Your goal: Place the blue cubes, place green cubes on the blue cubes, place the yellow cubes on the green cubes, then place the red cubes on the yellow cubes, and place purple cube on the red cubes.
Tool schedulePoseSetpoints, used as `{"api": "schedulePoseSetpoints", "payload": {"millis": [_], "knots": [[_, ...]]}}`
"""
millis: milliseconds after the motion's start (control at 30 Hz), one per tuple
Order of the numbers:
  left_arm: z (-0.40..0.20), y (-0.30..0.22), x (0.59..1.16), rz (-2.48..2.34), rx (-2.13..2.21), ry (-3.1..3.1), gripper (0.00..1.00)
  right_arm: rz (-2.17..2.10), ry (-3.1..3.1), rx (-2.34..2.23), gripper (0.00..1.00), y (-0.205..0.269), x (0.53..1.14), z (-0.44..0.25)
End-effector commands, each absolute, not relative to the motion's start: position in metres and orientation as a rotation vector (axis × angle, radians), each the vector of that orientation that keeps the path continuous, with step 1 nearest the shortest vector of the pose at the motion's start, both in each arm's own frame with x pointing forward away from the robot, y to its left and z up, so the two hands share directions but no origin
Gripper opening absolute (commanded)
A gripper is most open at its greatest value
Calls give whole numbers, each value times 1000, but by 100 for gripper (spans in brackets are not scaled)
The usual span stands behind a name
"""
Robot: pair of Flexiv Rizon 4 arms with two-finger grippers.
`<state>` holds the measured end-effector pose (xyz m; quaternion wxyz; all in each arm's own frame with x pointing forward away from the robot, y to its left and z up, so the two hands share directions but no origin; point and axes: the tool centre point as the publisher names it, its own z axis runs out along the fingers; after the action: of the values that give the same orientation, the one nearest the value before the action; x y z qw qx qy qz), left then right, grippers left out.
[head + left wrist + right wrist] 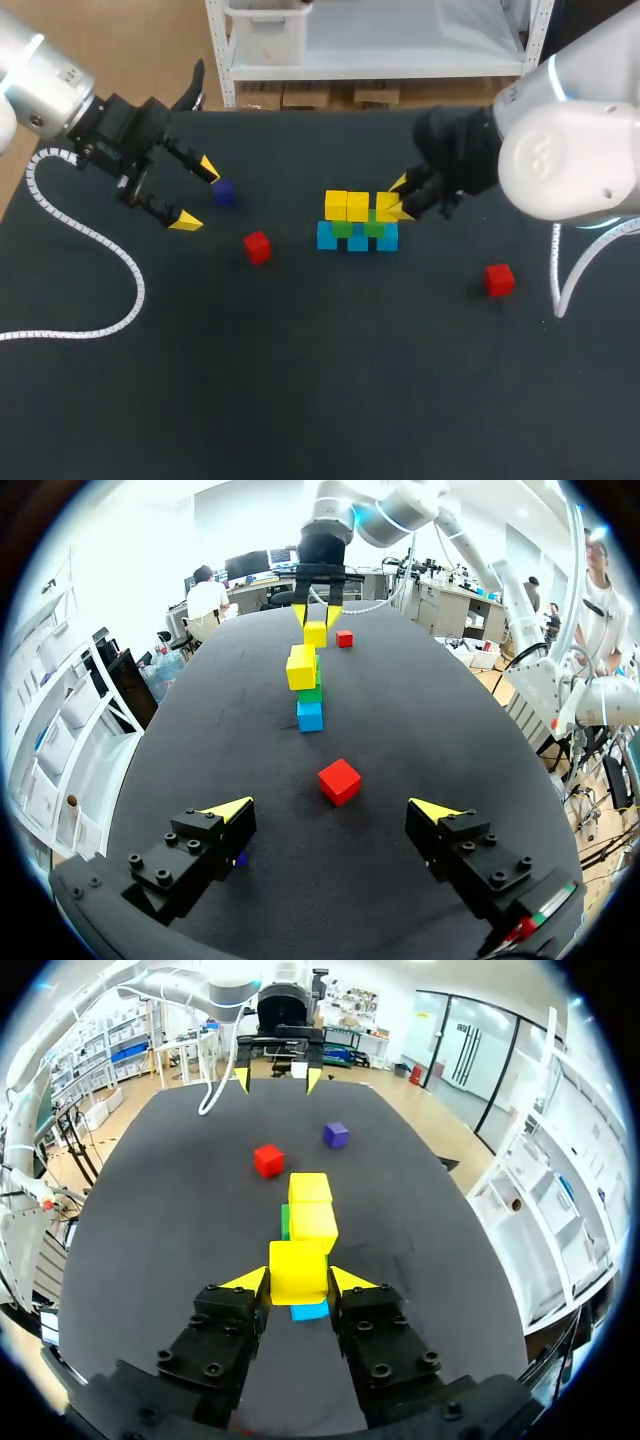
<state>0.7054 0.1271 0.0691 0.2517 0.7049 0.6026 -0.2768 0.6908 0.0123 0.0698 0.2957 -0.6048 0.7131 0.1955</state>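
Grip first: my right pincer (298, 1278) is clenched on a yellow cube (298, 1265), one finger pressed to each side of it. The cube is at the near end of the stack, in line with the two other yellow cubes (312, 1210), which stand directly ahead of my fingertips, the nearer one a small gap away from the cube I hold. Below them a green cube (285, 1222) shows its edge beside the row, and a blue cube (309, 1310) peeks out right under my held cube. I cannot tell whether the held cube already rests on the layer beneath.

Farther ahead of this pincer, past the stack, a red cube (267, 1159) and the purple cube (335, 1134) lie loose on the table (150, 1210), apart from each other. Beyond them is my left pincer (278, 1078), facing me. A second red cube (499, 280) lies off to this arm's side, well apart from the stack.

My left pincer is released, fingers spread wide and grasping nothing. The first red cube lies just ahead of the gap between its tips, with the stack in line behind it. The purple cube is close by one finger, mostly hidden by it. A white coiled cable (110, 240) trails over the table beside that arm.
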Motion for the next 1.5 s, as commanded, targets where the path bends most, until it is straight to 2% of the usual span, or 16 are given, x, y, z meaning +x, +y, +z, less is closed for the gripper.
{"api": "schedulePoseSetpoints", "payload": {"millis": [33,1500], "knots": [[68,128,706,-753,1919,1635,100,532,1894,-1610,0,15,694,67],[68,128,706,-753,1919,1635,100,575,1902,-1601,0,19,704,54]]}}
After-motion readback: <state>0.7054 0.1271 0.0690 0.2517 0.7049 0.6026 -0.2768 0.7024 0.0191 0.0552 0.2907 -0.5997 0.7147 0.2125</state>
